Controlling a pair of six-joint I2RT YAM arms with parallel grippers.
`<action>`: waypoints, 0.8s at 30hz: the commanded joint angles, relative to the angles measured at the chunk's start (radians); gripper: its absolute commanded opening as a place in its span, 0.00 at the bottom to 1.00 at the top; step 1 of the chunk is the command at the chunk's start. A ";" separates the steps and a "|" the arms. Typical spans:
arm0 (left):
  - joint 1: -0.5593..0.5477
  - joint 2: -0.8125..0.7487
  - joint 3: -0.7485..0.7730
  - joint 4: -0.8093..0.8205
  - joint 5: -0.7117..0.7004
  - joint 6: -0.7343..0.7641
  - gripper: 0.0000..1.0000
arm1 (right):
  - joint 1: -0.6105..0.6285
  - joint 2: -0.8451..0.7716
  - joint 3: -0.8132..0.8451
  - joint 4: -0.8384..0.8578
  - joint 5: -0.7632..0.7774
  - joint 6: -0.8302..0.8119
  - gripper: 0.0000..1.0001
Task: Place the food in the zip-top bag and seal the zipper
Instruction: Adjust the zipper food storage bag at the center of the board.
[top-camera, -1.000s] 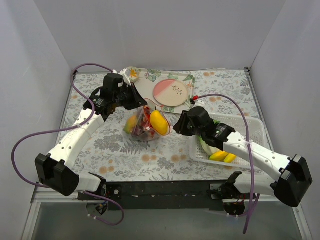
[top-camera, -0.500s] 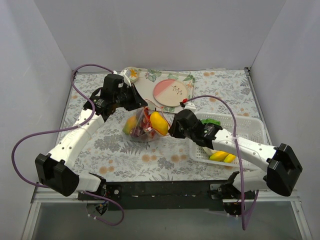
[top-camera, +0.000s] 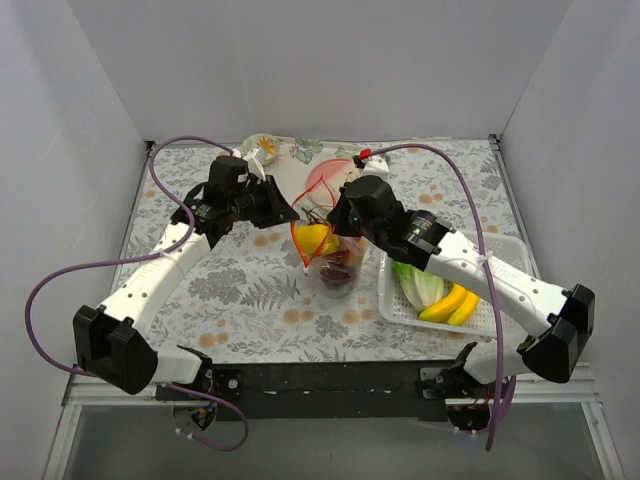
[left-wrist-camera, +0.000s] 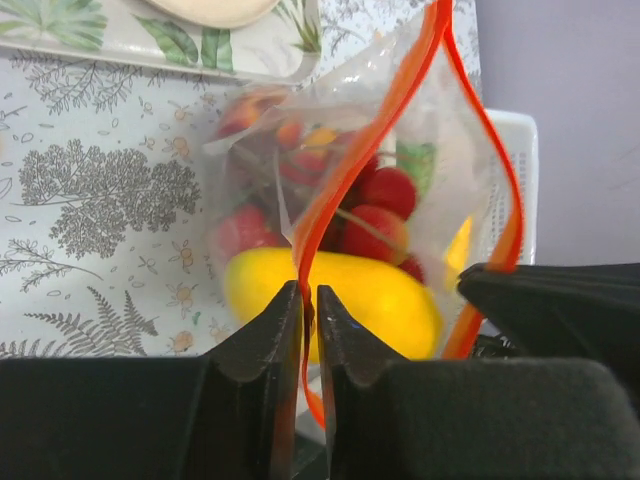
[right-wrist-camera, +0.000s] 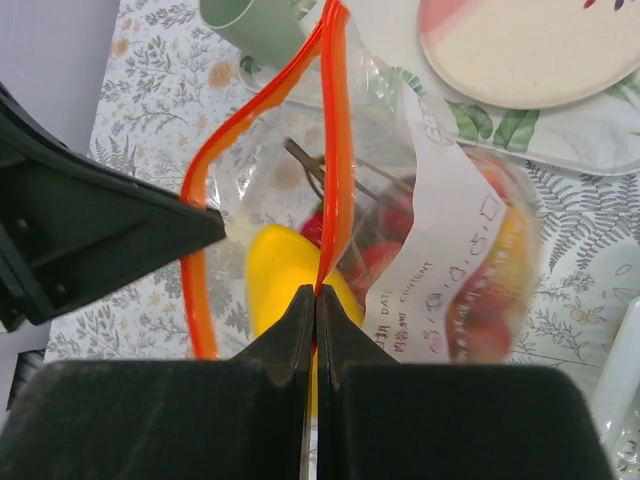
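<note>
The left gripper (left-wrist-camera: 308, 295) is slightly open around the zipper, and the right gripper (right-wrist-camera: 315, 295) is pinched tight on it. The zip-top bag (top-camera: 335, 265) hangs over the table's (top-camera: 230, 300) middle, food (left-wrist-camera: 345, 300) inside. Its mouth looks open, I think: bring both strips together, then slide slowly.

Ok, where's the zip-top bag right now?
Top view: the zip-top bag is mid-table, between the left gripper and right gripper, just left of the white basket.

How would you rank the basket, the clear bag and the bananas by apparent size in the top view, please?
1. basket
2. clear bag, though held up nearer the camera
3. bananas
</note>
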 joint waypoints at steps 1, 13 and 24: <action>-0.001 -0.036 -0.042 0.040 0.082 0.027 0.16 | -0.002 0.049 0.062 -0.053 0.004 -0.047 0.01; -0.001 -0.103 -0.060 -0.001 -0.001 0.039 0.39 | -0.103 0.049 0.018 -0.039 -0.039 -0.070 0.01; -0.210 -0.240 -0.192 -0.060 -0.330 -0.116 0.28 | -0.146 0.027 0.062 -0.048 -0.057 -0.079 0.01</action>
